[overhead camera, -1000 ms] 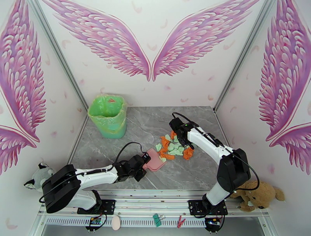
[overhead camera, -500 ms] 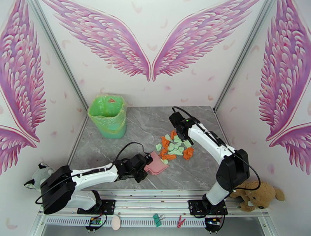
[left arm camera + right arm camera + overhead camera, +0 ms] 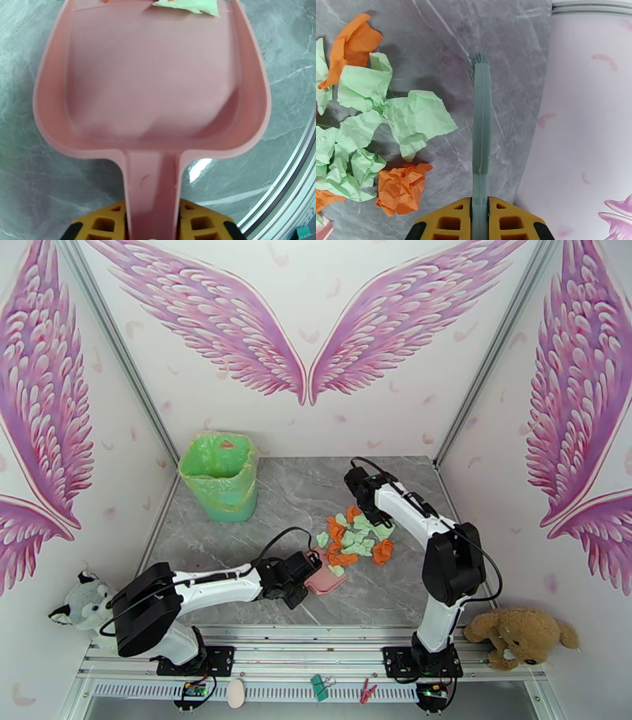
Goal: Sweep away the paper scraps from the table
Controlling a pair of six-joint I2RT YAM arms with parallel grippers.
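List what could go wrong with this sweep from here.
1. The scraps spread wider than the mouth of the dustpan. A stroke of the brush may push the outer ones, like the orange ball on the right, past it.
2. One green scrap sits at the dustpan's lip. If the dustpan moves forward, it could shove the pile away rather than take it in.

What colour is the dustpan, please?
Pink; the dustpan shows best in the left wrist view.

The claw (image 3: pixel 152 225) grips the dustpan (image 3: pixel 150 79) by its handle. A green scrap (image 3: pixel 189 5) lies at its far lip, the table (image 3: pixel 23 189) beneath.
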